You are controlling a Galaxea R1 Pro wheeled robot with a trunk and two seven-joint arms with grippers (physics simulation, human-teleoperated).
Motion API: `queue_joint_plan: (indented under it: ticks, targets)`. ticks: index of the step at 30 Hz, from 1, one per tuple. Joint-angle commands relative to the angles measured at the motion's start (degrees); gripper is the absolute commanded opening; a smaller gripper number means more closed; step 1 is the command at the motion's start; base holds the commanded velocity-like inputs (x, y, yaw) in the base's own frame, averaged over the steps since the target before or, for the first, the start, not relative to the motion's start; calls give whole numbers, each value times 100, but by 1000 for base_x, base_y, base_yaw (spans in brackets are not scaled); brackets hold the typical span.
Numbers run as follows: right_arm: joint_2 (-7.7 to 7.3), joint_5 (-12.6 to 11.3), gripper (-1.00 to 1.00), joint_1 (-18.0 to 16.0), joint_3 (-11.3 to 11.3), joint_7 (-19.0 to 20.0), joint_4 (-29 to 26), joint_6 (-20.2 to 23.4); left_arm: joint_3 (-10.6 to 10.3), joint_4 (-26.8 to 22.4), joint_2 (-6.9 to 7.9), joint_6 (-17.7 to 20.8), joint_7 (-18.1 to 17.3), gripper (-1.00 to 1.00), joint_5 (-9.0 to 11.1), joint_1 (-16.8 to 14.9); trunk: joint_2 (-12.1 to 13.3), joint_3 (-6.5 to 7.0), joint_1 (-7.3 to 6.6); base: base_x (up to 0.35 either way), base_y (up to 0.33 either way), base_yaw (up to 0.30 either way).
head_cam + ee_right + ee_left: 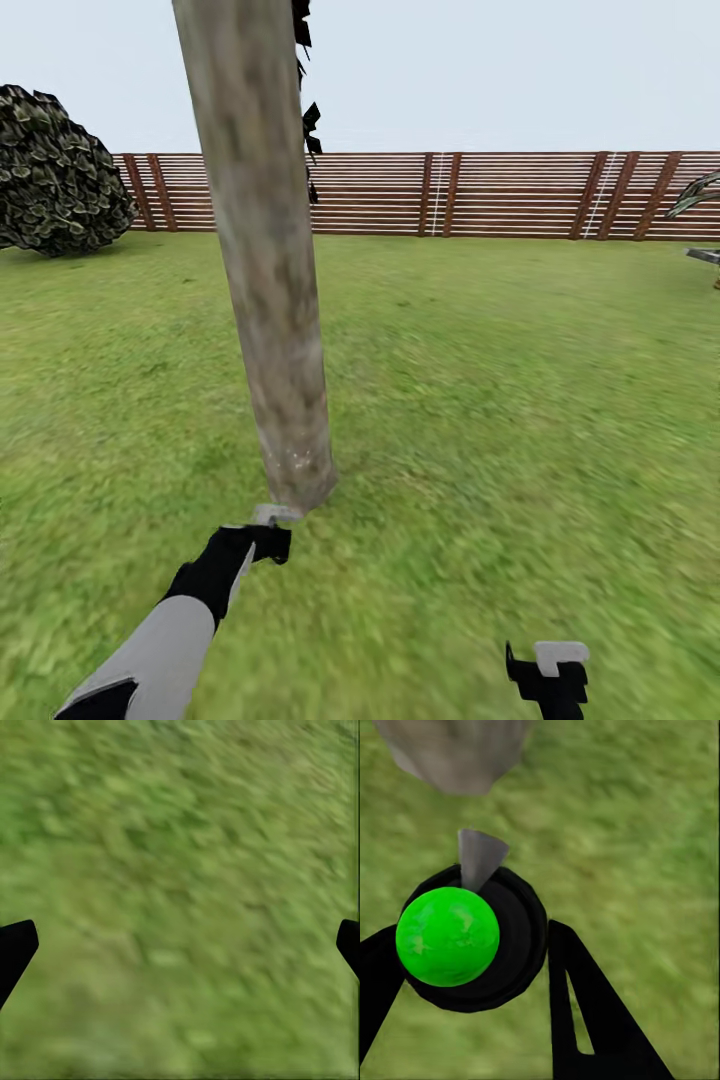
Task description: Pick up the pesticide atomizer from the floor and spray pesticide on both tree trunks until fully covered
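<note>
Left hand (262, 540) reaches forward low over the grass, stopped just short of the base of the tree trunk (265, 260). In the left wrist view the hand (472, 967) is clamped on the pesticide atomizer (472, 937): round black body with a bright green ball on top, held between the two black fingers (585, 1005). The grey cone nozzle (476, 855) sticks out ahead of the body, aimed at the foot of the trunk (454, 750), near it but with a strip of grass between.

Trunk is thick, pale grey-brown, mottled, leaning slightly, running up past the top edge of the head view.

Right hand (548, 678) hangs low over bare lawn, well apart from the trunk. Right wrist view: both fingertips (15, 949) sit at the far edges of the picture, spread wide, only grass (180, 892) between them.

Open lawn (500, 380) on every side of the trunk. Brown slat fence (480, 195) closes the far edge; dark bush (55, 175) at far left against it; striped leaves (700, 195) poke in at the right edge.
</note>
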Motion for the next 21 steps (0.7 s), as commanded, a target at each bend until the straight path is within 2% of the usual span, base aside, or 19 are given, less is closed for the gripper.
queue_joint_plan:
  ticks: [1, 3, 5, 7, 8, 9, 10, 13, 14, 16, 18, 20, 21]
  targets:
    - [0, 61, 100, -4, -44, -22, 7, -16, -19, -71, -122, 21, -62, -100, -106, -13, -2, -5, -4, -165, 0, 0]
    - [0, 61, 100, -4, -41, -22, 7, -16, -260, -238, -177, 39, -78, -100, -104, -17, -2, -5, -4, -69, 0, 0]
    - [-1, 61, 100, -4, -39, -22, 7, -16, -458, -568, -98, 268, -93, -100, -95, -19, -2, -5, -4, -19, 0, 0]
    - [1, 61, 100, -4, -38, -22, 7, -16, -476, -857, 164, 601, -113, -100, -74, -44, -2, -5, -4, -5, 0, 0]
    - [0, 61, 100, -4, -38, -22, 7, -16, -477, -977, 394, 820, -262, -100, -63, -106, -2, -5, -4, -2, 0, 0]
    - [0, 61, 100, -4, -38, -22, 7, -16, -490, -1017, 453, 924, -476, -100, -66, -171, -2, -5, -4, 0, 0, 0]
    - [1, 61, 100, -4, -38, -22, 7, -16, -505, -1041, 458, 991, -599, -100, -71, -212, -2, -5, -4, 0, 0, 0]
    - [0, 61, 100, -4, -38, -22, 7, -16, -530, -1071, 187, 1365, -731, -100, -76, -413, -2, -5, -4, 0, 0, 0]
    - [0, 61, 100, -4, -38, -22, 7, -16, -532, -1080, 138, 1456, -743, -100, -76, -461, -2, -5, -4, 0, 0, 0]
    - [-1, 61, 100, -4, -38, -22, 7, -16, -526, -1098, 103, 1597, -763, -100, -70, -637, -2, -5, -4, 0, 0, 0]
    - [-1, 61, 100, -4, -38, -22, 7, -16, -505, -1102, 145, 1631, -768, -100, -73, -724, -2, -5, -4, 0, 0, 0]
    - [-1, 61, 100, -4, -38, -22, 7, -16, -486, -1130, 359, 1676, -773, -100, -77, -800, -2, -5, -4, 0, 0, 0]
    - [-1, 61, 100, -4, -38, -22, 7, -16, -488, -1147, 834, 1850, -955, -100, 33, -834, -2, -5, -4, 0, 0, 0]
